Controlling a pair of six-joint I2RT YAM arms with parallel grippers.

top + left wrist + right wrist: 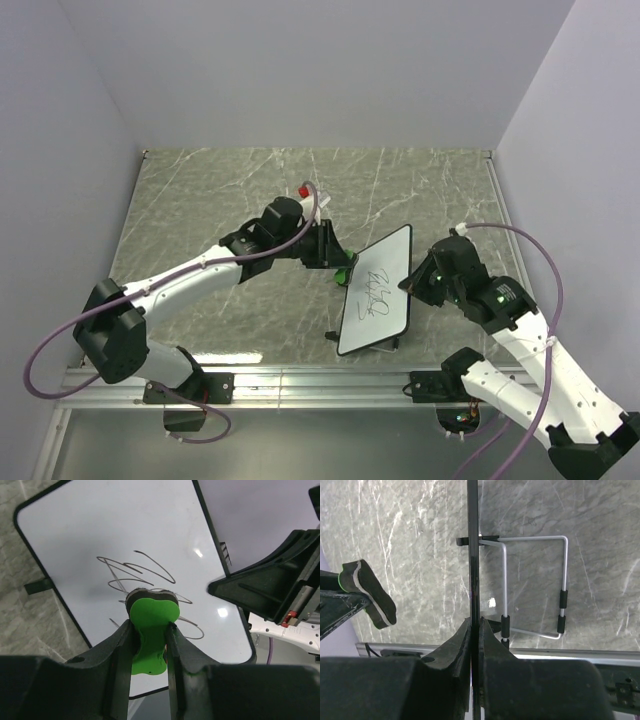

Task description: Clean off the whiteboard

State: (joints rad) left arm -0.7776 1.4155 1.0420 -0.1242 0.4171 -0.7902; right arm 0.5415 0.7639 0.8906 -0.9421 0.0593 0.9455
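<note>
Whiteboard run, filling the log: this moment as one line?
left jaws: shut on eraser | right jaws: shut on whiteboard edge | scribbles: unerased | eraser: off board

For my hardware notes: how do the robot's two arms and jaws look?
The left arm and right arm have white links and black joints. A purple cable loops along each. The jaws are black. Small green lights glow on the right arm; a red cap sits near the left wrist.

walls (300, 70): plain pale lavender, three sides | tabletop (200, 200): grey-green marble pattern | near edge: metal rail (300, 378)
</note>
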